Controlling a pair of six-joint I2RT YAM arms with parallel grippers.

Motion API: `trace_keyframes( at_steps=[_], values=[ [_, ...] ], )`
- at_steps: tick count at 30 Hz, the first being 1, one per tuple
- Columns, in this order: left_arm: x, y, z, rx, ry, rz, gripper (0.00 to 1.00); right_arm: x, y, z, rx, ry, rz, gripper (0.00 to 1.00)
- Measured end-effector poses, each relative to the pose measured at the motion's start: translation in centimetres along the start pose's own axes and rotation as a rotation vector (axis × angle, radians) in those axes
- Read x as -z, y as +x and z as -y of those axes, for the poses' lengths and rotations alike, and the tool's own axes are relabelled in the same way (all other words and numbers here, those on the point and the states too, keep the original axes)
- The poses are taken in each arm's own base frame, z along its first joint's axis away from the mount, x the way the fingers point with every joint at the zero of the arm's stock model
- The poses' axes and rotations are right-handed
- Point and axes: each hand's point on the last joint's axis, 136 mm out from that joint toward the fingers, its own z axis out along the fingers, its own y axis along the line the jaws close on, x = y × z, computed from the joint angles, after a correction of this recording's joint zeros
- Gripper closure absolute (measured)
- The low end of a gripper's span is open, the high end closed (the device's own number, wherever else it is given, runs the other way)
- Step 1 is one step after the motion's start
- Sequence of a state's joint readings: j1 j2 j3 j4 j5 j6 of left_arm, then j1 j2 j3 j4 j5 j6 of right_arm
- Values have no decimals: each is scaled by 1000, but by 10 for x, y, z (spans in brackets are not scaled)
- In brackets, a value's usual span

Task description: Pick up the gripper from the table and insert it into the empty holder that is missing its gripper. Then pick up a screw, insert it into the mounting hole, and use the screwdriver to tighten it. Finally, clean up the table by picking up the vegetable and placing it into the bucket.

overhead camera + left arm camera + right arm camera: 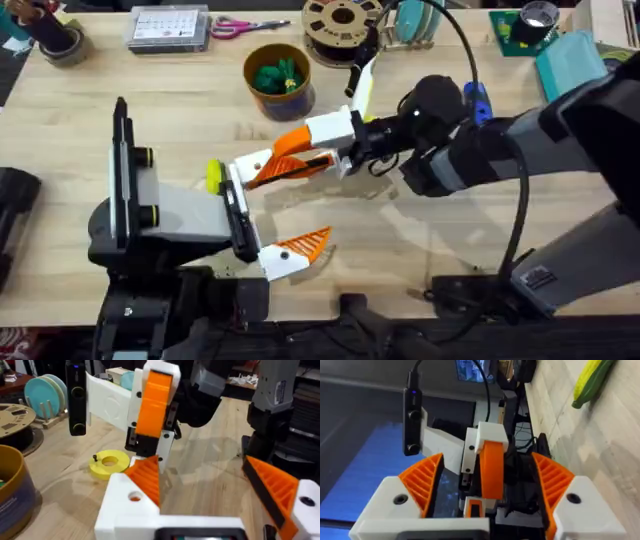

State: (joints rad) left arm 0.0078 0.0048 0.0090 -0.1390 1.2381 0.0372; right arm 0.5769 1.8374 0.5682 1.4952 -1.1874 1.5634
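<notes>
Left tool: your left tool (197,460) is spread wide and holds nothing. Its two white fingers with orange ribbed pads (145,480) point toward the holder from just in front of it.
Right tool: your right tool (487,455) is also spread wide, with one orange pad on each side of a left tool finger. You cannot tell whether either pad touches it.
Holder: the small white block (492,434) is part of the right tool, above the tabletop (400,230).
Gripper: the orange wedge (155,402) is the pad of a right tool finger.
Yellow disc: a flat yellow ring (109,462) lies on the tabletop just beside the holder, on the right arm's side.
Bucket: the round cup with the yellow-tan rim (250,62) stands upright beyond the holder, farther from the arm bases.
Vegetable: the yellow-green toy lies on the tabletop by the left tool.
Screwdriver: a blue handle (478,100) shows to the right of the holder, partly hidden behind the right arm.
</notes>
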Motion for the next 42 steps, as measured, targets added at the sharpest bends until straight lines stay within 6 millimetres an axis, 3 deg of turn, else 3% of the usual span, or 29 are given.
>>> trace_keyframes(
  at_steps=[7, 11, 15, 17, 28, 34, 42],
  values=[
    [0, 0, 0, -1, 0, 0, 15, 14, -9, 1, 6, 7, 23, 7],
    [0, 0, 0, -1, 0, 0, 15, 35, -24, 7, 9, 29, 74, 7],
    [0, 0, 0, 0, 0, 0, 15, 57, -37, 22, -107, 101, 113, 7],
    [0, 0, 0, 0, 0, 0, 15, 67, -43, 20, -136, 136, 130, 6],
    [0, 0, 0, -1, 0, 0, 15, 136, -86, -66, 94, 327, 261, 6],
    [0, 0, 0, 0, 0, 0, 15, 167, -77, -70, 168, 585, 312, 6],
    [0, 0, 0, 0, 0, 0, 15, 206, -40, -72, 310, 998, 308, 6]
  ],
)
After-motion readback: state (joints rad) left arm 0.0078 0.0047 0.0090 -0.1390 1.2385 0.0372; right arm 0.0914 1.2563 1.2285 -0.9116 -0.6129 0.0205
